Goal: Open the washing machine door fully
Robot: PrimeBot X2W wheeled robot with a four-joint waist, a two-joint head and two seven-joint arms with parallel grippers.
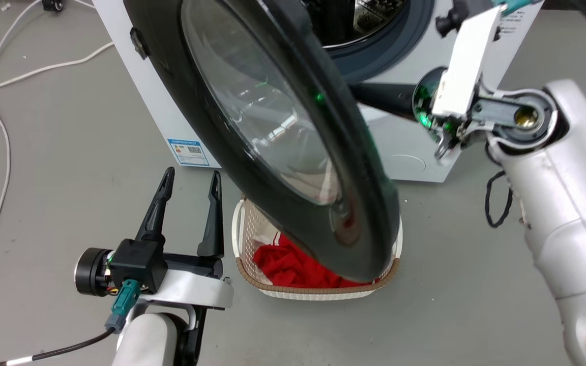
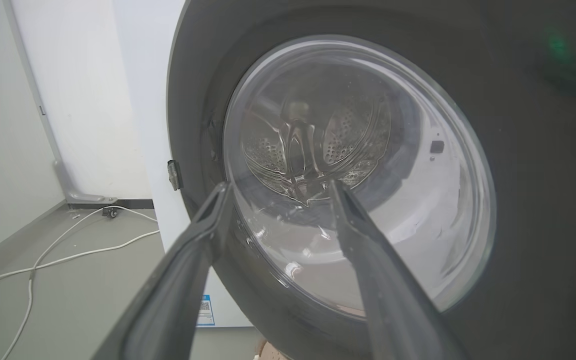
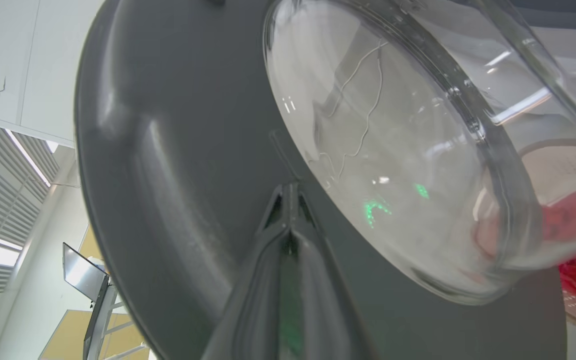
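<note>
Nearest us, our left gripper stands on the outer side of the washing machine door, near its rim but apart from it. Its two fingers are spread wide and hold nothing. Under the door's lowest edge sits a white laundry basket with red cloth in it. The door hangs partly open, angled out from the washing machine. On the door's inner side, our right gripper has its fingers pressed together, tips at the dark ring beside the glass bowl; we cannot tell whether they touch it. Beyond the door's upper edge we see the blue-grey gasket and the steel drum.
</note>
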